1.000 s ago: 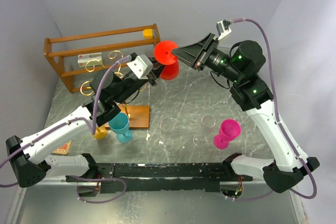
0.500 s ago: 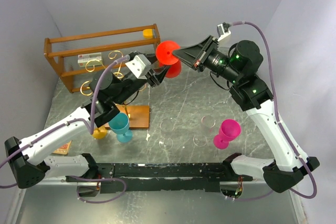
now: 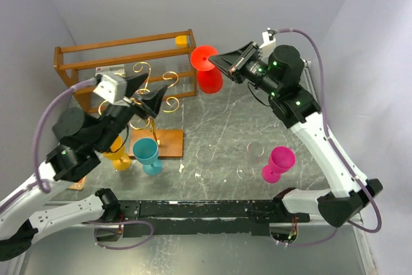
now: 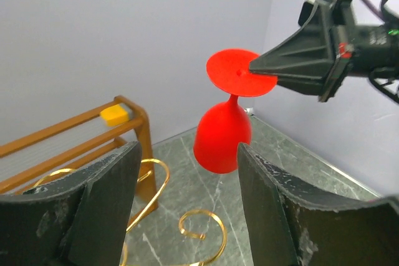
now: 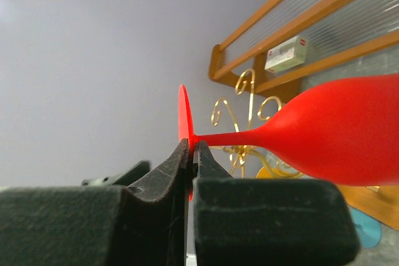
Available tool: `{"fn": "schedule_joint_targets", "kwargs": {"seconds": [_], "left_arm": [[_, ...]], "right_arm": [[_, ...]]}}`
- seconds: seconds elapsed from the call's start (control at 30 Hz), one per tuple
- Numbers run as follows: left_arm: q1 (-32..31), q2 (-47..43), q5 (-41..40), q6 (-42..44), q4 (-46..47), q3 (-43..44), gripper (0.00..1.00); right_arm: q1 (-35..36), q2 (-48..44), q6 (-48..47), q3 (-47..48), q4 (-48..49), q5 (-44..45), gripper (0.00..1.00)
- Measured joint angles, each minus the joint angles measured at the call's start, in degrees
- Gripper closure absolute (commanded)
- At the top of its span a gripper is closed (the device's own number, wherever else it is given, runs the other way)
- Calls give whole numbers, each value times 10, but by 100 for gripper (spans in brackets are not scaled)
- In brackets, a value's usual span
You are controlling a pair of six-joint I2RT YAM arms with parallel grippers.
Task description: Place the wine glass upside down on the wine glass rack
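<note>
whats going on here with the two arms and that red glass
The right gripper is shut on the foot of a red wine glass and holds it bowl-down near the back of the table. The left gripper is open and empty. It sits beside the gold wine glass rack, apart from the glass. The glass is not yet on the rack. A teal glass and a magenta glass stand on the table, untouched.

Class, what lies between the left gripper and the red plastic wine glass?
The thin gold wire rack's curled scroll arms lie between them, clearest in the top external view.
</note>
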Motion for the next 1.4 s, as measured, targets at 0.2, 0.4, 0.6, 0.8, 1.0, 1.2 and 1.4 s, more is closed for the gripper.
{"fn": "schedule_joint_targets", "kwargs": {"seconds": [0.2, 0.4, 0.6, 0.8, 1.0, 1.2, 1.4], "left_arm": [[0, -88, -63, -18, -92, 0, 24], [0, -156, -113, -12, -138, -11, 22], [0, -195, -138, 4, -146, -48, 23], [0, -226, -153, 10, -134, -91, 25], [0, -256, -162, 9, -114, -116, 25], [0, -268, -167, 8, -104, -119, 24], [0, -267, -167, 5, -105, -119, 24]], "right_arm": [[0, 66, 10, 0, 11, 1, 100], [0, 107, 28, 0, 23, 12, 100], [14, 157, 47, 14, 46, 17, 100], [45, 213, 50, 56, 48, 22, 100], [63, 228, 51, 83, 49, 27, 100], [81, 244, 42, 118, 49, 32, 100], [93, 259, 31, 132, 49, 28, 100]]}}
